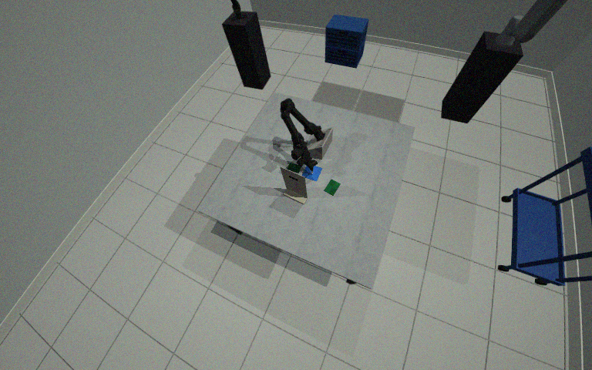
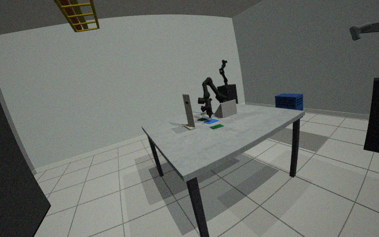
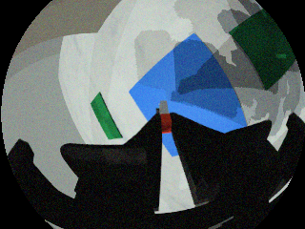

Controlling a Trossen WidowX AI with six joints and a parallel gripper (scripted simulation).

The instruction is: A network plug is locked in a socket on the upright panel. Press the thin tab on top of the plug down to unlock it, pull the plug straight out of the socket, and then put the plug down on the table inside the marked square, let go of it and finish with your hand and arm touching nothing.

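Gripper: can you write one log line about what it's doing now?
gripper: shut on plug | position: above blue square | plug: not yet released

panel (image 1: 294,182): 1 | blue square (image 1: 313,173): 1 | green squares (image 1: 332,186): 2 | plug (image 3: 166,122): 1

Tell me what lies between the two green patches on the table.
The blue square lies between the green patches, with the gripper, shut on the plug, over it; the top view shows this.
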